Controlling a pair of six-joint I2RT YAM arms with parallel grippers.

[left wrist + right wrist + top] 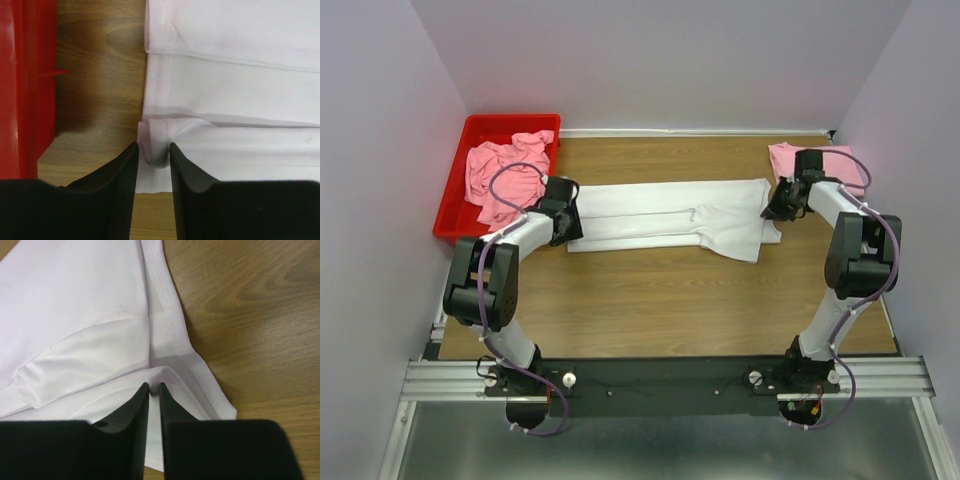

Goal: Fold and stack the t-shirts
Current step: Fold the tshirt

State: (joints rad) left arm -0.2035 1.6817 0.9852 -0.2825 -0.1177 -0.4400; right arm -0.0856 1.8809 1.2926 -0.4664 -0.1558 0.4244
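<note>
**White tee stretched flat, a gripper at each end**

Starting nearest, at 6 o'clock: bare wooden table [660, 300] just past the two arm bases.

Out to the middle: white t-shirt [670, 218] lying flat, folded lengthwise into a long band. Stretched from 9 o'clock to 3 o'clock, with a sleeve fanning toward 5 o'clock at the right end.

Over to the 9 o'clock end: left gripper [152, 150] down at the cloth's edge, jaws parted. A small rounded roll of white fabric right between the fingertips, looking loose rather than squashed. In the wrist view, a strip of the same edge poking out under the fingers toward 6 o'clock, and stitched seam lines running across the cloth toward 12 o'clock.

Across to the 3 o'clock end: right gripper [154, 387] low over the layered corner, jaws drawn to a thin slit. A crest of fabric rising just to the tips. Pinched or merely touched, cannot tell from here.

Further out, 10 o'clock: red bin [510, 122] tucked into the far-left corner, near the left gripper. Inside it, crumpled pink t-shirts [505, 175] heaped together.

Last, at 2 o'clock beyond the right gripper: flat pink t-shirt [785, 157] on the table, partly hidden behind the right arm.
</note>
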